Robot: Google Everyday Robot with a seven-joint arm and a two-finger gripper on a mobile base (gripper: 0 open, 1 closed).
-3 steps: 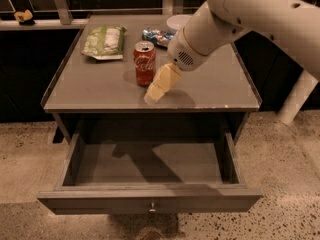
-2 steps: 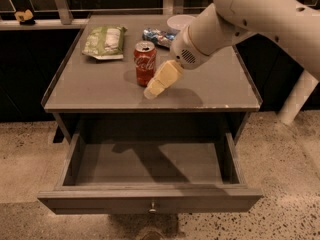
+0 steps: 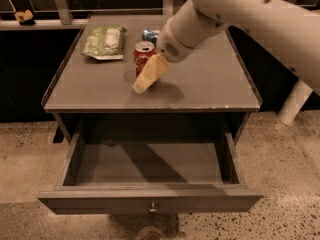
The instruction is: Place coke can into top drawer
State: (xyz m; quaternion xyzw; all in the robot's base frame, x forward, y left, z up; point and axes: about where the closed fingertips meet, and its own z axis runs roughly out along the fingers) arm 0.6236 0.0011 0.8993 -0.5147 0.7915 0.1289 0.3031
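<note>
You have no word, brand or number here that can be read. The gripper [image 3: 141, 85] hangs low over the table [image 3: 210, 84]. Just behind it stands the red can [image 3: 143, 55], whose side shows only colour, with no lettering you can make out. Farther back and to the left of the gripper lies the packet [image 3: 105, 41], green with a pale patch, its print too small to read. The blue can [image 3: 149, 34] behind the gripper is mostly hidden, its label unreadable.
</note>
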